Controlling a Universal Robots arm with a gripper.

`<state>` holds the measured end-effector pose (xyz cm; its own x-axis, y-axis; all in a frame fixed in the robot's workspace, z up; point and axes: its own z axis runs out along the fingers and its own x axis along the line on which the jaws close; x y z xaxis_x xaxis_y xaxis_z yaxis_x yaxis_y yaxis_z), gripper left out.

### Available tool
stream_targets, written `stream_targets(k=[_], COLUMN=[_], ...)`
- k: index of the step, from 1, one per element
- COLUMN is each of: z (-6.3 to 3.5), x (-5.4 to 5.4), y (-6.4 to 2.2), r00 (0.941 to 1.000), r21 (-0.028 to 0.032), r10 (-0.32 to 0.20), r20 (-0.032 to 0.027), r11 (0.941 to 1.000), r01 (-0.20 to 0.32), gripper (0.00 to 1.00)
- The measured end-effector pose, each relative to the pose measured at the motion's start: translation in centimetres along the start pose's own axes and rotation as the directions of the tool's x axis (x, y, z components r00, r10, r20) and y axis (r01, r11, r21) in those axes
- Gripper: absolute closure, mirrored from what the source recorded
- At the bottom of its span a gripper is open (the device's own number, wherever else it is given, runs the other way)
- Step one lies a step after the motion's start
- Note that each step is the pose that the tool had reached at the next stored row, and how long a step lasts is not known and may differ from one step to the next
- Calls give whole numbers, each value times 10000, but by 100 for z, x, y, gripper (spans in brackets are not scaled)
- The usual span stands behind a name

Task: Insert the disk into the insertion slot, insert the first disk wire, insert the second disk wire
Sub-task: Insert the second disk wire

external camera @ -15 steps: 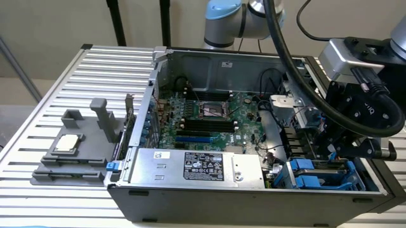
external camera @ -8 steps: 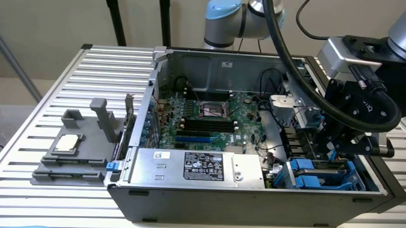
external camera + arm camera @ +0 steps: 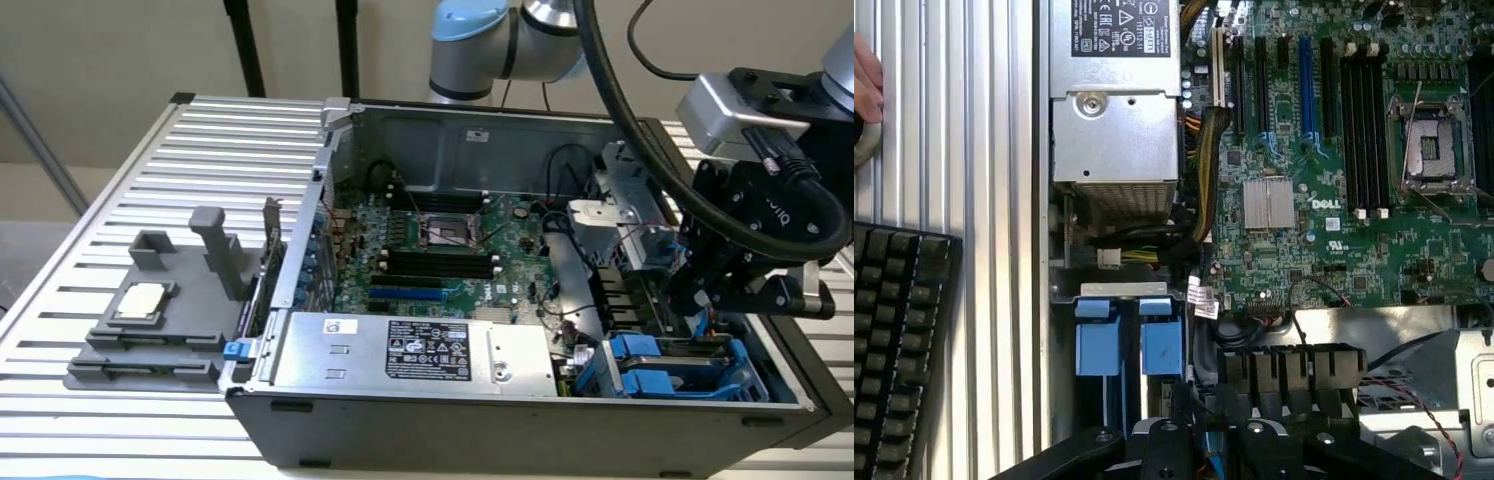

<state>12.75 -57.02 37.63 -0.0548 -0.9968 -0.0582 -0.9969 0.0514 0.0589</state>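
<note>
Here, nearest the exterior camera, an open dark grey computer case [image 3: 534,430] lies on its side on a ribbed metal bench [image 3: 160,180]. Along the case's near edge sits a silver power-supply box [image 3: 414,350] with a black label. Toward the exterior view's right of that box is the insertion slot [image 3: 681,365], a drive bay with bright blue plastic rails and tabs; in the wrist view the same blue tabs [image 3: 1129,335] stand side by side just beyond the power supply's cable bundle. The disk cannot be made out with certainty; something blue sits low between the black claw parts in the wrist view, but what it is cannot be told.

Just above the slot, at the exterior view's right, hangs the black claw [image 3: 727,285] on the robot arm [image 3: 514,40], with thick black cables looping over it. Its tips reach down close to the bay. The claw stands part open; whether it grips anything cannot be told.

Farther in, the green motherboard [image 3: 454,250] fills the case floor, with an empty processor socket and dark memory slots.

On the bench at the exterior view's left rests a grey plastic fixture [image 3: 154,330] carrying a chip. In the wrist view a black keyboard [image 3: 899,340] lies on the bench, and a person's hand [image 3: 866,85] shows at the picture's edge.
</note>
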Motion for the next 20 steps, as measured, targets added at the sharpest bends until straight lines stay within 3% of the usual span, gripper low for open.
stream_targets(k=[13,15,16,20], z=[87,89,88,101], x=[-28,-31,-31,-25], y=[-38,-39,-40,-41], r00=[10000,10000,10000,10000], r21=[4,4,4,5], r10=[6,5,4,4], r20=[-60,-63,-65,-66], r11=[10000,10000,10000,10000], r01=[-6,-5,-4,-4], gripper=[75,78,84,84])
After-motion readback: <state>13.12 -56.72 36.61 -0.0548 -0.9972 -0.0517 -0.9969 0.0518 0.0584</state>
